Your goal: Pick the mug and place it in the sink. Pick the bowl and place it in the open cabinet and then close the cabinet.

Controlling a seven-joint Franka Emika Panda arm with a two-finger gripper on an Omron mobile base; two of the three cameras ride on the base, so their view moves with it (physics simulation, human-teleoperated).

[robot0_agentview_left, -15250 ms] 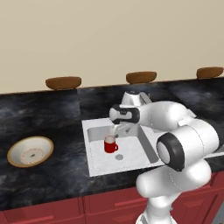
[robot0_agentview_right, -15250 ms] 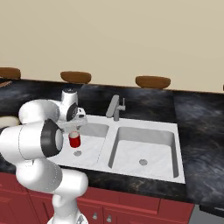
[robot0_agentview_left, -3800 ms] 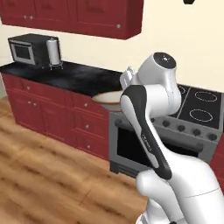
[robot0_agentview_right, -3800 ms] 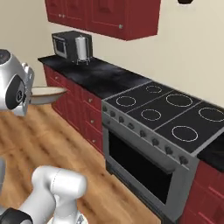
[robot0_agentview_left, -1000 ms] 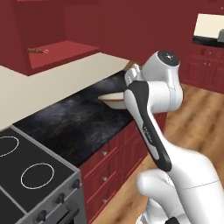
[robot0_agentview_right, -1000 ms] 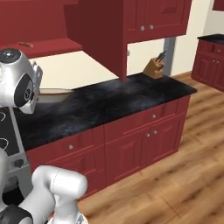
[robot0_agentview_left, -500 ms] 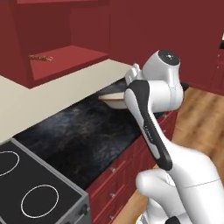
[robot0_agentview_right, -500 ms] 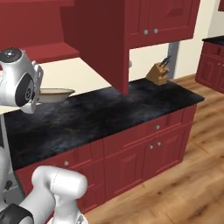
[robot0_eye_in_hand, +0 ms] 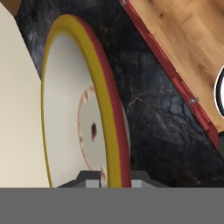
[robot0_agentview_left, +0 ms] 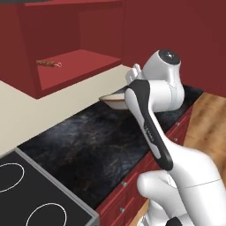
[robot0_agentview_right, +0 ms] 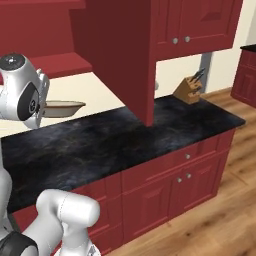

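The bowl (robot0_eye_in_hand: 83,127) is held by its rim in the closed gripper (robot0_eye_in_hand: 113,178), above the dark counter (robot0_agentview_left: 101,145) and below the open cabinet (robot0_agentview_left: 77,62); the bowl-to-cabinet step is judged under way; raising it onto the shelf comes next.

A kitchen with a cream wall (robot0_agentview_right: 107,95) behind a black marbled tabletop (robot0_agentview_right: 110,142). Dark red drawers and cupboard doors with silver knobs (robot0_agentview_right: 165,185) sit below it. A wooden knife block (robot0_agentview_right: 189,88) stands at the tabletop's far right. A black stovetop (robot0_agentview_left: 31,194) adjoins its left end. The floor (robot0_agentview_right: 200,225) is warm wood planks.
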